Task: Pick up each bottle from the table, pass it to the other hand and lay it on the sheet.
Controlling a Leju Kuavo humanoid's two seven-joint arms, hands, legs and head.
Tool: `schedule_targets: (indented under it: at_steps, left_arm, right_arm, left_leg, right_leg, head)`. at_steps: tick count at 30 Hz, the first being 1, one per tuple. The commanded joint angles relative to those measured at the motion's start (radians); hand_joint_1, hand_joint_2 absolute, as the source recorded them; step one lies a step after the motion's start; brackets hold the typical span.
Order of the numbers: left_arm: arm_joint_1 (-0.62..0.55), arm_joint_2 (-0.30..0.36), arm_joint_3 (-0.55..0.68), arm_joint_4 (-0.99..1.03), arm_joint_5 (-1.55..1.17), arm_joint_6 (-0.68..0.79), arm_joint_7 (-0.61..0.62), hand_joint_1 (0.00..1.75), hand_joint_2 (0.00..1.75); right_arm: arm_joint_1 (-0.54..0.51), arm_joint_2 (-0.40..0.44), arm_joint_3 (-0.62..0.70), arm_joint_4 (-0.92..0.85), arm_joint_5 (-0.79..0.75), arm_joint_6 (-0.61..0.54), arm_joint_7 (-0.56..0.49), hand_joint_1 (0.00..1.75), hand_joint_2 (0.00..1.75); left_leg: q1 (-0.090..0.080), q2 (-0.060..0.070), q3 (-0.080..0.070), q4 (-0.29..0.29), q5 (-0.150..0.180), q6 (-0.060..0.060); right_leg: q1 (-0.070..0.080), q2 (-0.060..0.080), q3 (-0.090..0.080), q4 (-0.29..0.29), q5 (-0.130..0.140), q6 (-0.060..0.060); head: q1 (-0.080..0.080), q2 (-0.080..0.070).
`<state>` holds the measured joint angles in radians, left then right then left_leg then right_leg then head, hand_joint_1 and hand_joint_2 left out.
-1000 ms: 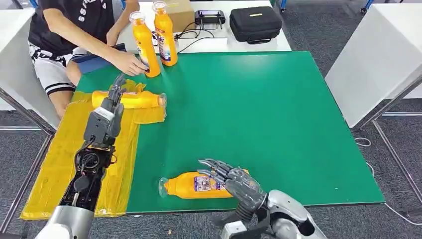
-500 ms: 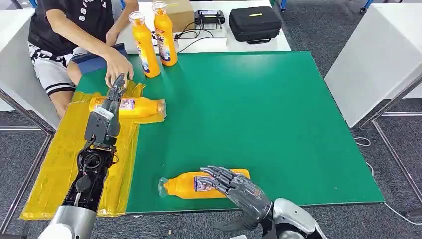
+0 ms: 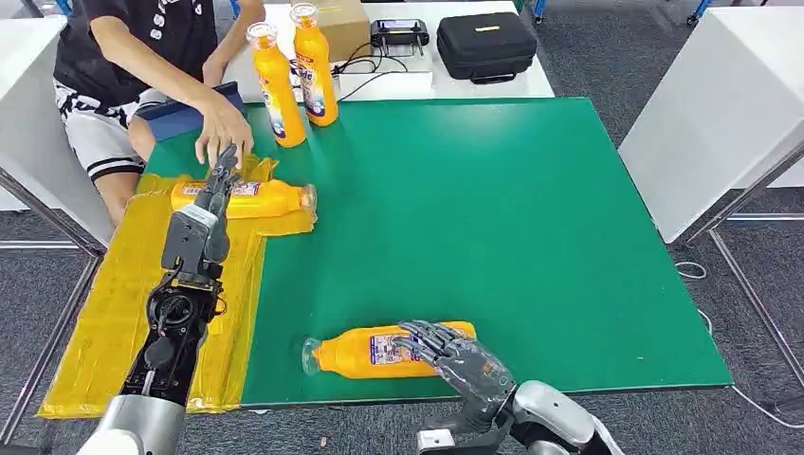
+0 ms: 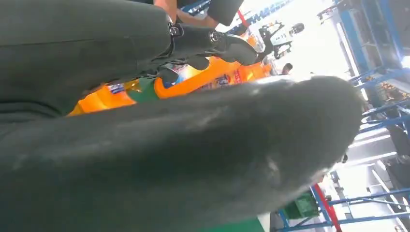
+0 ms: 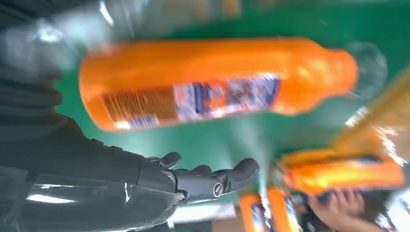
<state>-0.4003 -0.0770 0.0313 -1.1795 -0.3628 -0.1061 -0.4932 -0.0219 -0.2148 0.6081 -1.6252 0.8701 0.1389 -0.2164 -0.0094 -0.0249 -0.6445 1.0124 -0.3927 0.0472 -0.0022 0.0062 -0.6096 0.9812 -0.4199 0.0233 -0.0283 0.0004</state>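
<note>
An orange bottle (image 3: 365, 353) (image 5: 212, 82) lies on its side on the green mat (image 3: 493, 218) near the front edge, its clear cap pointing left. My right hand (image 3: 453, 354) (image 5: 203, 179) hovers over its base end with fingers spread, and a gap shows between them and the bottle. A second orange bottle (image 3: 248, 200) (image 4: 203, 79) lies on the yellow sheet (image 3: 104, 313) at the left. My left hand (image 3: 214, 186) reaches over it with straight fingers, holding nothing. Two more bottles (image 3: 276, 87) (image 3: 315, 64) stand upright at the mat's far left.
A seated person's hand (image 3: 222, 133) rests on the mat just beyond my left hand. Behind the mat a white table holds a black case (image 3: 486, 45) and a cardboard box (image 3: 346, 24). Another white table (image 3: 721, 114) stands at the right.
My right hand has sunk lower over the near bottle. The person's hand left the upright bottle and came down by the sheet, where the lying bottle rolled and shifted slightly.
</note>
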Motion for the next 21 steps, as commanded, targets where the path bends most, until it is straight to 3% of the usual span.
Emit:
schedule_targets:
  at_steps: [1, 9, 13, 15, 21]
  left_arm:
    - [0.008, -0.021, 0.037, 0.005, 0.018, -0.007, 0.007, 0.0, 0.0]
    - [0.01, -0.021, 0.038, 0.002, 0.019, -0.006, 0.008, 0.0, 0.0]
    - [0.052, -0.021, 0.029, -0.025, 0.025, -0.004, 0.011, 0.0, 0.0]
    - [0.071, -0.026, 0.025, -0.03, 0.028, -0.003, 0.01, 0.0, 0.0]
    - [0.063, -0.034, 0.007, 0.0, 0.031, 0.007, 0.006, 0.0, 0.0]
  right_arm:
    - [-0.036, 0.051, -0.003, 0.246, 0.0, -0.032, 0.068, 0.0, 1.75]
    - [-0.051, 0.063, -0.004, 0.275, 0.004, -0.036, 0.088, 0.0, 1.75]
    - [-0.07, 0.115, -0.006, 0.414, 0.043, -0.105, 0.145, 0.0, 1.75]
    - [-0.072, 0.143, -0.013, 0.464, 0.046, -0.131, 0.137, 0.0, 1.75]
    - [-0.154, 0.241, -0.048, 0.612, 0.029, -0.206, 0.122, 0.0, 1.75]
  left_leg:
    - [0.001, 0.003, 0.011, -0.002, -0.004, -0.004]
    - [0.001, 0.002, 0.007, -0.001, -0.002, -0.003]
    - [0.001, 0.002, 0.006, -0.002, -0.001, -0.002]
    - [0.001, 0.004, 0.011, -0.003, -0.003, -0.004]
    - [0.001, 0.004, 0.01, -0.001, -0.002, -0.004]
  right_leg:
    - [0.001, 0.0, 0.011, -0.004, -0.003, 0.0]
    - [0.001, 0.0, 0.008, -0.002, -0.002, 0.0]
    - [0.001, 0.0, 0.006, -0.003, -0.001, 0.0]
    - [0.001, 0.001, 0.012, -0.004, -0.002, 0.0]
    - [0.001, 0.002, 0.008, -0.003, 0.0, -0.001]
  head:
    - [0.0, 0.0]
    - [0.0, 0.0]
    - [0.0, 0.0]
    - [0.0, 0.0]
    - [0.0, 0.0]
